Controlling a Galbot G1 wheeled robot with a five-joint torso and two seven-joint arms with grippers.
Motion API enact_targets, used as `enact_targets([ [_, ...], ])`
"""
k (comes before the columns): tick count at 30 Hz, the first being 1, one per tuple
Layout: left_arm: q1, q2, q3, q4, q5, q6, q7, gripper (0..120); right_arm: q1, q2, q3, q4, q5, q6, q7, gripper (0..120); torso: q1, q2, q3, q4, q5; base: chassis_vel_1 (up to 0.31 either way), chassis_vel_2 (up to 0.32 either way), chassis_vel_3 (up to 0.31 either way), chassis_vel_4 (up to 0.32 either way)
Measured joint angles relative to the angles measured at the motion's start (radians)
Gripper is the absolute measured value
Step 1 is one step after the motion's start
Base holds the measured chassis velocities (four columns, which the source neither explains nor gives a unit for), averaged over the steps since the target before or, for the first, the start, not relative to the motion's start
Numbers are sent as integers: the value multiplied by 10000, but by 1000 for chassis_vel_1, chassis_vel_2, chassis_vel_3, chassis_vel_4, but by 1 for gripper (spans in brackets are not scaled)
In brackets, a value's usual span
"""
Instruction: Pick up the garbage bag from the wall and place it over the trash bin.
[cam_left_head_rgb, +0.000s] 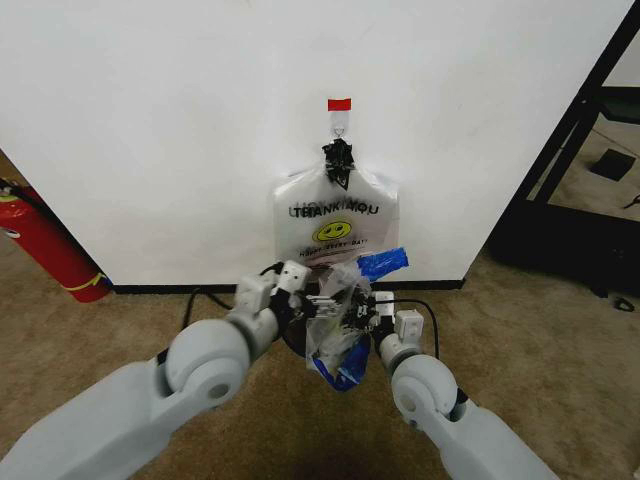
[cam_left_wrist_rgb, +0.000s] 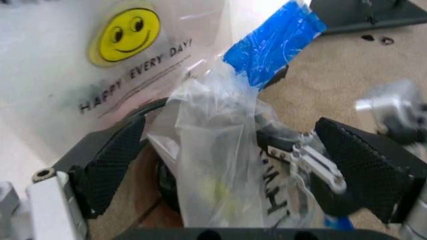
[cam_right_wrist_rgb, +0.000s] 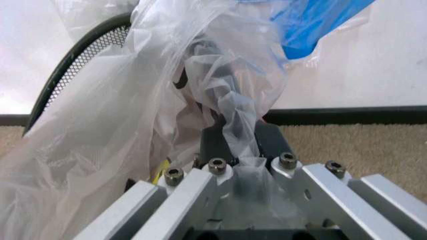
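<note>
The garbage bag (cam_left_head_rgb: 335, 335) hangs crumpled and translucent between my two grippers, low in front of the wall (cam_left_head_rgb: 150, 120). My right gripper (cam_left_head_rgb: 362, 312) is shut on a twisted strand of the bag (cam_right_wrist_rgb: 233, 120). My left gripper (cam_left_wrist_rgb: 233, 170) is open, its black pads (cam_left_wrist_rgb: 107, 165) standing wide on either side of the bag (cam_left_wrist_rgb: 213, 150) without pinching it. The trash bin (cam_right_wrist_rgb: 80, 55) shows its black mesh rim just behind the bag; in the head view the trash bin (cam_left_head_rgb: 292, 340) is mostly covered by the bag and my arms.
A flat bundle of identical bags (cam_left_head_rgb: 335, 215) hangs by a black tie from the hook (cam_left_head_rgb: 340, 125) under red tape. A red fire extinguisher (cam_left_head_rgb: 45, 245) leans at the left. A black frame (cam_left_head_rgb: 570, 150) stands at the right. Brown carpet lies all around.
</note>
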Motion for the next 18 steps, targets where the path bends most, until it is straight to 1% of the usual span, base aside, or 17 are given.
enact_targets([
  [3, -699, -278, 529, 459, -441, 112, -252, 97, -99, 9, 17, -55, -207, 105, -43, 1, 0, 0, 0, 0, 0, 0, 0, 0, 0],
  [5, -1157, -480, 827, 726, -899, 222, -533, 92, -134, 46, 21, -114, -290, 148, -44, 1, 0, 0, 0, 1, 0, 0, 0, 0, 0],
  [8, -1518, -659, 1027, 977, -1201, 307, -765, 81, -129, 69, 24, -158, -316, 174, -45, 1, 0, 0, 0, 3, 1, 0, 0, 0, 0],
  [9, -1518, -659, 1027, 977, -1201, 307, -765, 81, -129, 69, 24, -158, -316, 174, -45, 1, 0, 0, 0, 3, 1, 0, 0, 0, 0],
  [11, -1725, -782, 1157, 1180, -1386, 369, -852, 71, -97, 73, 25, -166, -312, 174, -39, 1, 0, 0, 1, 2, 0, 0, 0, 0, 0],
  [13, -1840, -880, 1247, 1330, -1585, 423, -924, 66, -49, 73, 19, -160, -259, 173, -28, 1, 0, 0, 0, 4, 0, 0, 0, 0, 0],
  [18, -1899, -985, 1383, 1511, -1620, 454, -922, 65, -18, 65, 12, -64, -88, 157, 16, 1, 0, 0, 0, 3, 0, 0, 0, 0, 0],
])
